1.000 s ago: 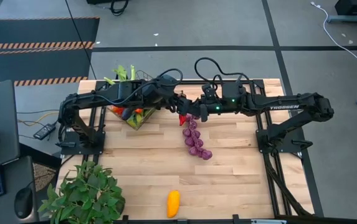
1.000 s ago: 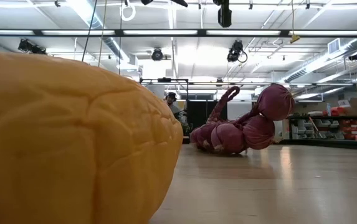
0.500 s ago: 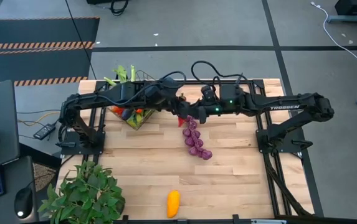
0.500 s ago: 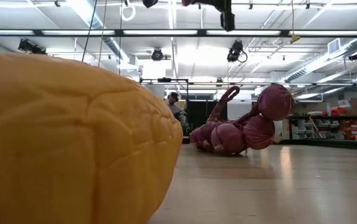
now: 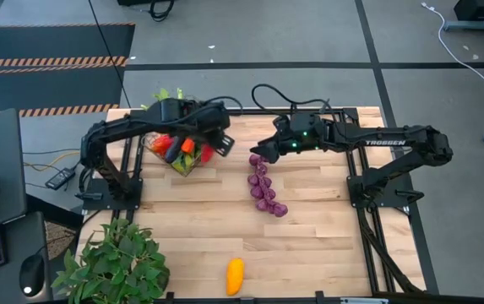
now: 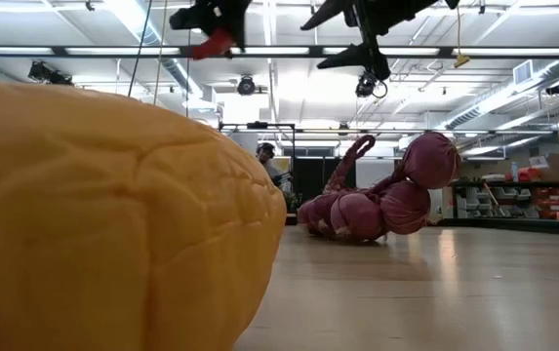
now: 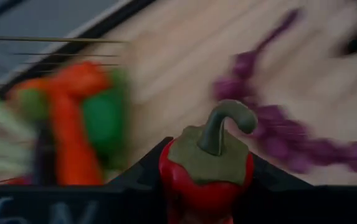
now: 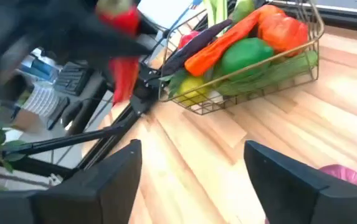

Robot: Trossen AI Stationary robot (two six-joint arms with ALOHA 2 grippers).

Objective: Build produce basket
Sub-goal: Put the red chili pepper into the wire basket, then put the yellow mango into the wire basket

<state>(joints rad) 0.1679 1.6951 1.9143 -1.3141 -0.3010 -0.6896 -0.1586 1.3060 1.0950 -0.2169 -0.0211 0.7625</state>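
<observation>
Gripping a small glossy red toy pepper with a curled green stem (image 7: 206, 163), the left gripper (image 5: 210, 152) hangs clenched on it just beside the small square wire-mesh basket of dark bronze metal (image 5: 189, 165), on the side toward the table's middle, with the pepper (image 5: 207, 153) showing as a red spot at the fingertips. That basket sits at the far left corner of the pale butcher-block wooden table (image 5: 309, 245) and already holds a heap of produce: an orange carrot (image 8: 225, 37), a round green piece (image 8: 248, 55), an orange-red piece (image 8: 284, 30), a dark purple eggplant (image 8: 194, 45) and pale green stalks. The right gripper (image 5: 264, 149) hovers near the table's far middle with its fingers spread and nothing between them, directly over the upper end of a long string of purple toy onions (image 5: 263, 187) lying on the wood. I judge the task well along but unfinished: the pepper is lifted yet not dropped in, and it needs only a short carry over the rim. Left on the table are the onions, just below the empty right claw, and a yellow-orange toy piece (image 5: 235, 275) at the near edge, well apart from both arms and the basket. A leafy green plant (image 5: 115, 262) stands at the near left corner, not part of the job.
</observation>
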